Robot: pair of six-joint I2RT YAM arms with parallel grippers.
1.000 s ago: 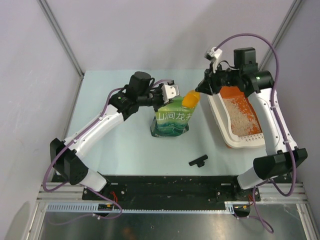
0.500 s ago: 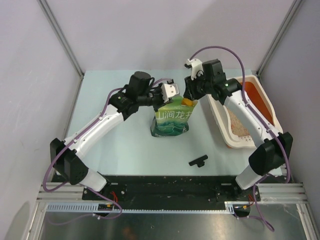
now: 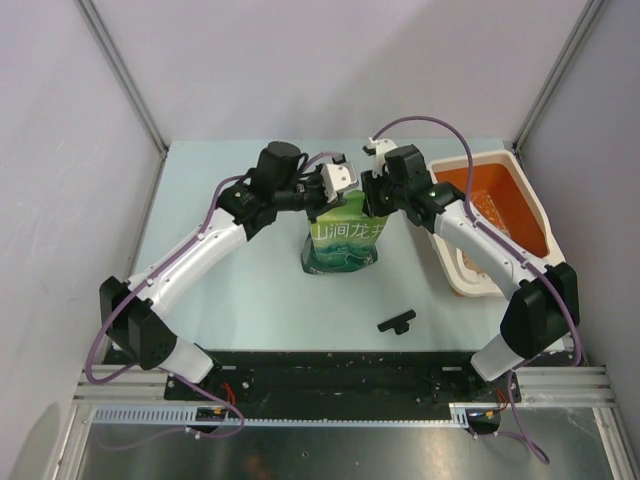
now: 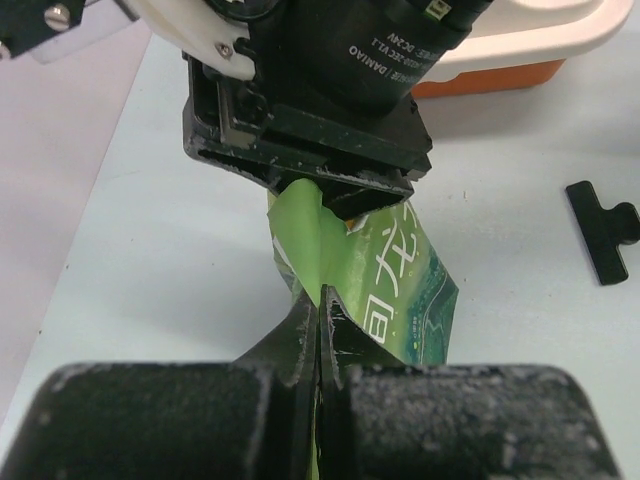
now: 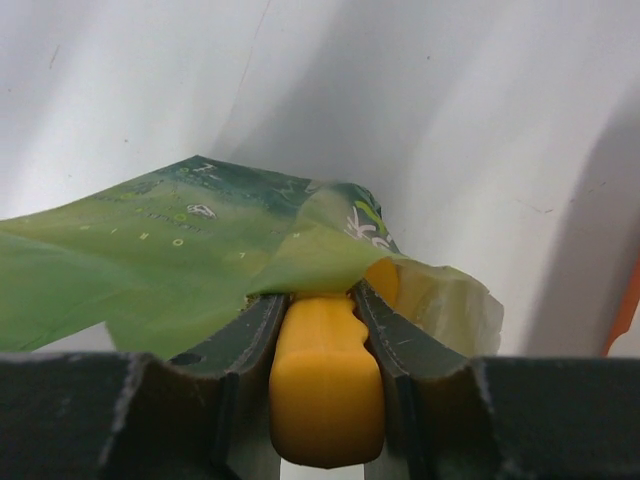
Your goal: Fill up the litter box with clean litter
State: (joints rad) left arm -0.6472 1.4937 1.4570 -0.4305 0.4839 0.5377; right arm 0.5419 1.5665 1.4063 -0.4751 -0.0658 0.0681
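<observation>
The green printed bag (image 3: 343,245) stands upright mid-table. My left gripper (image 4: 320,300) is shut on the bag's top edge, holding the mouth up. My right gripper (image 5: 320,295) is shut on the handle of the orange scoop (image 5: 325,385), whose front end is hidden inside the bag's mouth under a green flap (image 5: 150,260). From above, both grippers meet over the bag top, the left gripper (image 3: 338,185) and the right gripper (image 3: 372,200). The litter box (image 3: 522,175) lies at the right, white-rimmed and orange inside. Pale clean litter (image 3: 472,268) shows at its near end, partly behind my right arm.
A black clip (image 3: 396,321) lies on the table in front of the bag, also in the left wrist view as the clip (image 4: 605,240). Grey walls close in the table on the left, back and right. The litter box (image 4: 520,40) sits close beside the bag.
My right gripper has moved down from just above the bag's mouth, carrying the scoop into the bag's mouth. The left arm and bag have stayed put.
</observation>
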